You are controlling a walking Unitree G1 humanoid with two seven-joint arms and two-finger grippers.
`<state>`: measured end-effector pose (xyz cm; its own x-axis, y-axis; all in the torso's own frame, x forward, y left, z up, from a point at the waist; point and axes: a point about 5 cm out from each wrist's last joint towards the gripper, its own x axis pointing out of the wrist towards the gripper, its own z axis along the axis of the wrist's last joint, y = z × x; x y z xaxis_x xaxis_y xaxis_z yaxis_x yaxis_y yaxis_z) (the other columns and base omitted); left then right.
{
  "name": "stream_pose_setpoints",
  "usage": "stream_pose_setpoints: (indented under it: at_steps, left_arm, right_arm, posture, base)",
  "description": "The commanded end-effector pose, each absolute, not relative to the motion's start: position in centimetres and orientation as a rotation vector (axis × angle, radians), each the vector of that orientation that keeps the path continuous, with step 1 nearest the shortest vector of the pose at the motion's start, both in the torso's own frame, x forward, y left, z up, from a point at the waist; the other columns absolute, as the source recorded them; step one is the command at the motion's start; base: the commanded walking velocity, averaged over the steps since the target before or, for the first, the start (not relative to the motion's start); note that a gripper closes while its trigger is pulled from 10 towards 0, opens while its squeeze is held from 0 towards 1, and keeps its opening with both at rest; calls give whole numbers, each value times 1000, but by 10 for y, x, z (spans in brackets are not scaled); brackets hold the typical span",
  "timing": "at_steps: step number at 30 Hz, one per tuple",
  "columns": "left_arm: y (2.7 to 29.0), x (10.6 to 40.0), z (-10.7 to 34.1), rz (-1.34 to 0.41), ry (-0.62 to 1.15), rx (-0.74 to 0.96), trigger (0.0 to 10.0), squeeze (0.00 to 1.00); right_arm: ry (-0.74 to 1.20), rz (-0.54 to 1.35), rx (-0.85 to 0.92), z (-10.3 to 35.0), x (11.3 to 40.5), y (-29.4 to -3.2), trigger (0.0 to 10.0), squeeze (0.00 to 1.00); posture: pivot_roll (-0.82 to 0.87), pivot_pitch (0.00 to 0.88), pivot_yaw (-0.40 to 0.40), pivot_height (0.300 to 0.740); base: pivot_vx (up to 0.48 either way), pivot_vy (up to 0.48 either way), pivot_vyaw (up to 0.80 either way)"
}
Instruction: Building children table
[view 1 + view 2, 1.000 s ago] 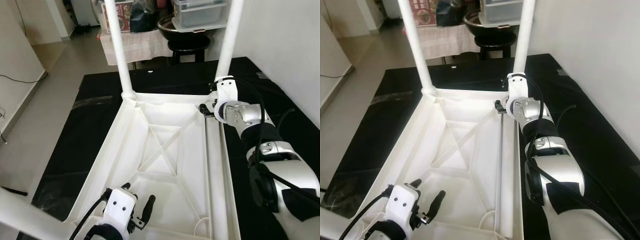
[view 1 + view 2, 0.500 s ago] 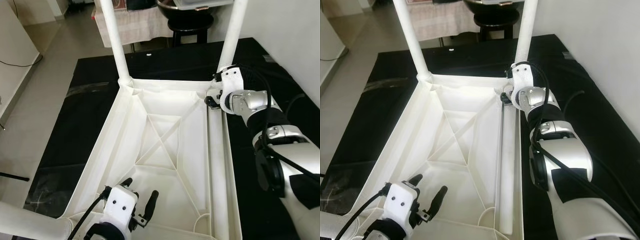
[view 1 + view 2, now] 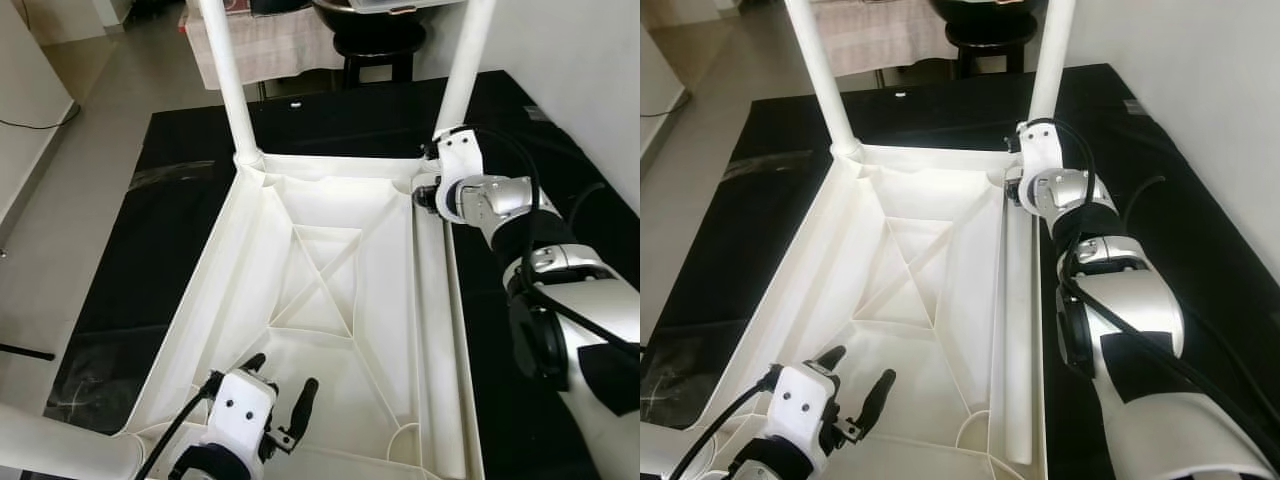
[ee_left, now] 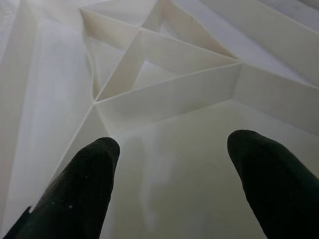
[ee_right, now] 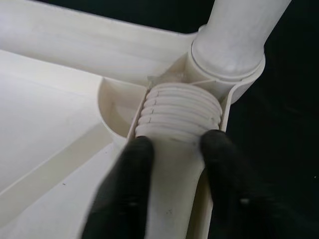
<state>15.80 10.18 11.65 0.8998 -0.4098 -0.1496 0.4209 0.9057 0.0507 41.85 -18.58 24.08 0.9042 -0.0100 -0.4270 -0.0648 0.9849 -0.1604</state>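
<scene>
right tool point(image 5: 172, 149) is clamped on the loose leg point(image 3: 1018, 330) by the tabletop's point(image 3: 330, 300) far corner, probably to lift it; left tool point(image 4: 174, 164) hangs released

One white tabletop point(image 3: 330, 300), flipped underside up on one black mat point(image 3: 180, 250). Legs: two stand upright, one point(image 3: 228, 85) at the tabletop's far left corner, one point(image 3: 462, 70) at the far right corner. A third leg point(image 3: 1018, 330) lies flat along the right edge, and a fourth point(image 3: 60, 445) also stands upright at the near left corner, so four in all. Two grippers: the left gripper point(image 3: 278, 392) near the near edge, the right gripper point(image 5: 174, 149) at the lying leg's threaded end.
</scene>
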Motion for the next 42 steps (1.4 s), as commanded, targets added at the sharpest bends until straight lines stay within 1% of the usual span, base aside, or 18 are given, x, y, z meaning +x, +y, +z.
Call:
stream_pose_setpoints:
  at_steps: [1, 4, 5, 6, 7, 11, 12, 14, 15, 16, 22, 23, 24, 25, 27, 32, 38, 42]
  left_arm:
    - [102, 155, 113, -426, 164, 82, 10000, 0]
    - [102, 155, 114, -424, 162, 80, 10000, 0]
    - [102, 155, 114, -423, 162, 78, 10000, 0]
    - [102, 155, 114, -423, 162, 78, 10000, 0]
    - [102, 156, 114, -421, 161, 77, 10000, 0]
    - [102, 156, 114, -418, 160, 75, 10000, 0]
    - [102, 156, 114, -417, 160, 74, 10000, 0]
    - [102, 157, 113, -417, 160, 74, 10000, 0]
    - [102, 157, 113, -417, 160, 73, 10000, 0]
    - [102, 157, 113, -417, 160, 73, 10000, 0]
    - [102, 158, 113, -419, 160, 71, 10000, 0]
    - [102, 158, 113, -419, 159, 70, 10000, 0]
    - [102, 158, 113, -418, 158, 69, 10000, 0]
    - [102, 159, 113, -419, 157, 69, 10000, 0]
    - [101, 159, 113, -418, 156, 69, 10000, 0]
    - [101, 159, 113, -414, 154, 69, 10000, 0]
    - [101, 158, 114, -410, 153, 68, 10000, 0]
    - [101, 158, 114, -410, 153, 67, 10000, 0]
  right_arm:
    - [543, 36, -164, 216, 413, -184, 0, 0]
    - [558, 48, -168, 212, 413, -182, 0, 0]
    - [568, 47, -171, 210, 412, -181, 8235, 0]
    - [568, 47, -171, 210, 412, -181, 8235, 0]
    - [580, 46, -174, 209, 412, -182, 10000, 0]
    - [599, 66, -253, 206, 410, -184, 10000, 0]
    - [606, 84, -304, 206, 410, -186, 10000, 616]
    - [613, 89, -311, 206, 410, -187, 10000, 616]
    - [621, 94, -313, 206, 409, -187, 10000, 933]
    - [630, 101, -311, 206, 409, -188, 10000, 1000]
    - [658, 112, -299, 203, 407, -189, 10000, 1000]
    - [658, 111, -269, 203, 407, -188, 10000, 847]
    - [658, 112, -248, 202, 407, -187, 10000, 847]
    - [640, 114, -198, 203, 408, -184, 10000, 0]
    - [604, 128, -140, 205, 410, -178, 10000, 0]
    - [504, 118, -80, 218, 416, -167, 10000, 0]
    - [460, 129, -70, 228, 419, -158, 10000, 0]
    - [461, 133, -97, 229, 420, -152, 10000, 0]
  posture:
    - [-21, 227, 19, 740]
    - [-22, 229, 17, 740]
    - [-22, 232, 15, 740]
    - [-22, 232, 15, 740]
    - [-22, 234, 13, 740]
    - [-24, 234, 12, 740]
    - [-31, 235, 10, 740]
    - [-31, 235, 10, 740]
    - [-31, 235, 10, 740]
    - [-31, 235, 10, 740]
    - [-44, 235, 7, 740]
    - [-45, 236, 7, 740]
    - [-45, 236, 7, 740]
    - [-42, 236, 6, 740]
    - [-40, 237, 5, 740]
    - [-33, 239, 4, 740]
    - [-28, 243, 3, 740]
    - [-28, 249, 1, 740]
  base:
    - [0, 0, 0]
    - [0, 0, 0]
    - [0, 0, 0]
    - [0, 0, 0]
    - [0, 0, 0]
    - [0, 0, 0]
    - [0, 0, 0]
    - [0, 0, 0]
    - [0, 0, 0]
    - [0, 0, 0]
    - [0, 0, 0]
    - [0, 0, 0]
    - [0, 0, 0]
    - [0, 0, 0]
    - [0, 0, 0]
    - [0, 0, 0]
    - [0, 0, 0]
    - [0, 0, 0]
